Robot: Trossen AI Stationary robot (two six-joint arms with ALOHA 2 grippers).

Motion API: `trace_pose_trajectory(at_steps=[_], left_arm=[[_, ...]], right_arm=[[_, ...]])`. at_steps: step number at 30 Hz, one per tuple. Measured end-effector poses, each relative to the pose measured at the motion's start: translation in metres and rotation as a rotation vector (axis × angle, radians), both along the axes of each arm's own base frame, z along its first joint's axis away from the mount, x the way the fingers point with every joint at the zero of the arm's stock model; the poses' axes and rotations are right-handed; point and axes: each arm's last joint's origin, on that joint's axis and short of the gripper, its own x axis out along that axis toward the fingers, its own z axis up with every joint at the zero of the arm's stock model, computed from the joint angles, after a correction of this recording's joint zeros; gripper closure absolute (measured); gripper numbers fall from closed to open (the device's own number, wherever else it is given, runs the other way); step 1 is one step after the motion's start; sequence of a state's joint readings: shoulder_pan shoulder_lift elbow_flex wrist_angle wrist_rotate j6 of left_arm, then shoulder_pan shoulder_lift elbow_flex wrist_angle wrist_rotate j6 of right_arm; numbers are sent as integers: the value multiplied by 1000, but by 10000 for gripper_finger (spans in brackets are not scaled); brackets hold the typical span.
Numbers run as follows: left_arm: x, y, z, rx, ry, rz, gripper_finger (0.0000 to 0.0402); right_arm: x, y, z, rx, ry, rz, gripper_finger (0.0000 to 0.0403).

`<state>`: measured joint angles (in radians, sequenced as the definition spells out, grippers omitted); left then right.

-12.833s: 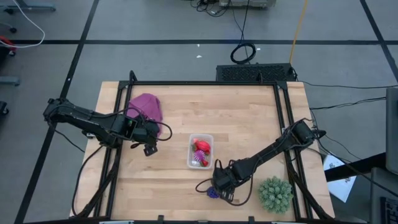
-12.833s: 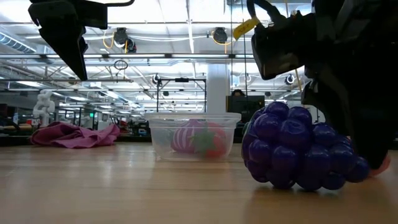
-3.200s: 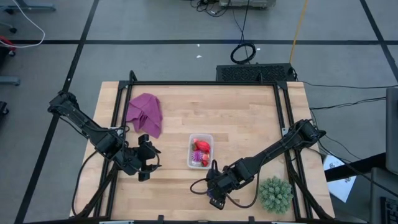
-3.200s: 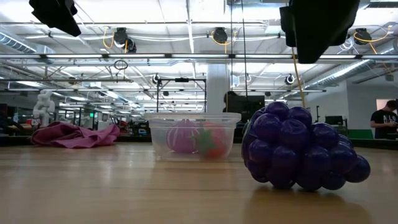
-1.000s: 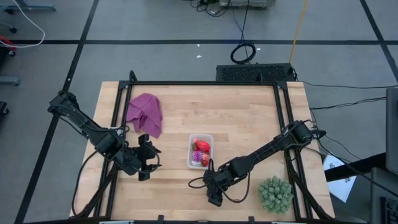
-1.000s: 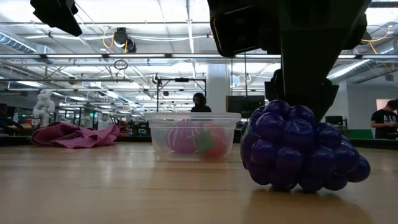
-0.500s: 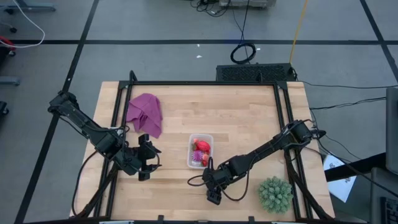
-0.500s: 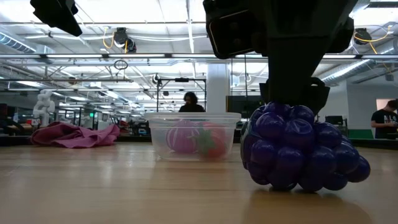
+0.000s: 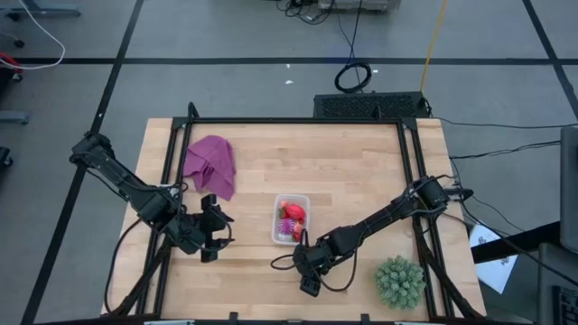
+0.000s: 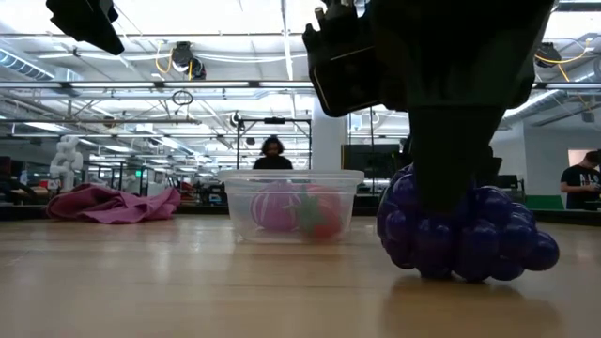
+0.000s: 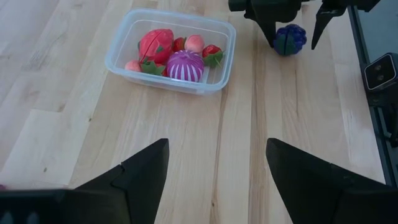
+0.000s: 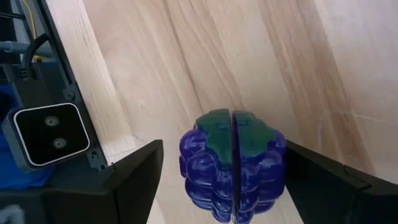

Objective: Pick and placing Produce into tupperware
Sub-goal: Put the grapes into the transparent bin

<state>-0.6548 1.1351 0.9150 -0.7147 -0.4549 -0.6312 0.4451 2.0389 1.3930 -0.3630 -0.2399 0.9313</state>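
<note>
Low view puts the purple grapes (image 10: 467,232) nearest, resting on the wooden table (image 10: 188,282) with the right gripper (image 12: 217,163) down over them, fingers spread wide on either side, not closed. Behind sits the clear tub (image 10: 290,205) holding red and magenta fruit. Off to the side, the left gripper (image 11: 214,163) hangs wide open above the table.

My right claw (image 12: 233,186) has black fingers, and between them sits a deep blue-purple bumpy grape cluster (image 12: 233,163) with a green patch on top. The tub (image 11: 172,51) is clear plastic; inside I see red berries (image 11: 155,45), a pale pink one, and a magenta ball (image 11: 185,65) with white stripes. The table (image 9: 343,171) is pale wood, the cloth (image 9: 211,165) magenta, the spiky ball (image 9: 400,281) green.
</note>
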Motion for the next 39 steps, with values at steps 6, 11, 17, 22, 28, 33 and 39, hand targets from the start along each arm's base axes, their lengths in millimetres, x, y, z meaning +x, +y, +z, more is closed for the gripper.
trace_pose_trajectory(at_steps=[6, 11, 17, 22, 28, 33, 39], left_arm=[[0, 0, 0, 0, 0, 1, 128], [0, 0, 0, -1, 0, 1, 128], [0, 0, 0, -1, 0, 1, 128], [0, 0, 0, -1, 0, 2, 128], [0, 0, 0, -1, 0, 2, 128], [0, 0, 0, -4, 0, 5, 128], [0, 0, 0, -3, 0, 4, 128]], right_arm=[[1, -2, 0, 0, 5, -5, 117], [1, -4, -1, 1, 15, -18, 154], [1, -5, -1, 1, 15, -20, 188], [2, -5, -1, 3, 15, -21, 182], [4, -11, -1, 61, 47, -20, 183], [6, -15, 0, 87, 56, -18, 181], [6, -15, 0, 86, 51, -5, 178]])
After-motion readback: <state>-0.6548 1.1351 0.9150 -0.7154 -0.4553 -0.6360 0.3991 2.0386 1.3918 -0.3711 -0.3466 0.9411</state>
